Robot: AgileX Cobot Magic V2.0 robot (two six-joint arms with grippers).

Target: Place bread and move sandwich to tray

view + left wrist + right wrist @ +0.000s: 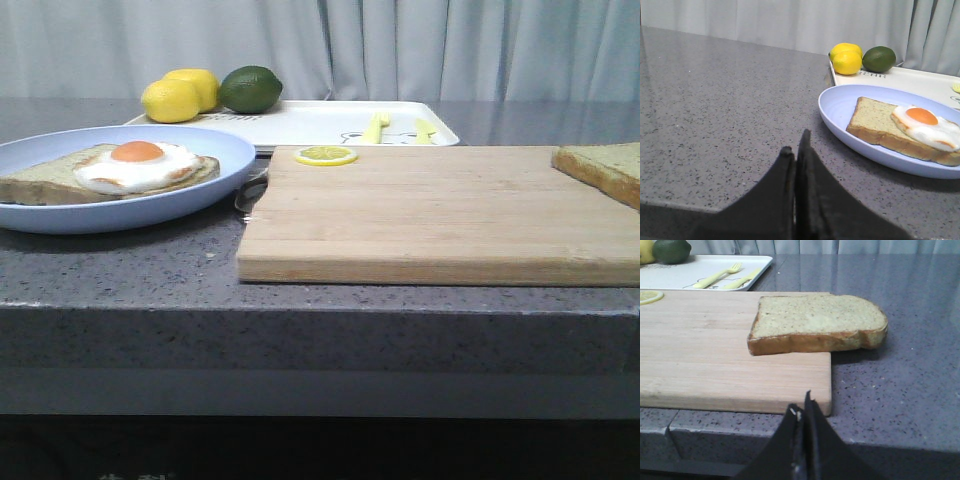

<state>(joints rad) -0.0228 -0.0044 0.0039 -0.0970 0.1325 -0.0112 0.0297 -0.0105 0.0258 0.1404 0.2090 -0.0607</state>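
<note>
Both tools clenched, empty.
Left tool [796,150] near the sandwich [905,131]; right tool [802,407] faces the bread [817,322].

A wooden board [440,215] lies on the grey table [120,265]. A lemon slice [325,155] rests on the far edge of the board. Behind, two lemons [180,95] touch each other, and an avocado [251,88] is just beside them. A yellow fork [375,127] and knife [424,130] lie side by side. A pale curtain [400,45] hangs behind.
</note>
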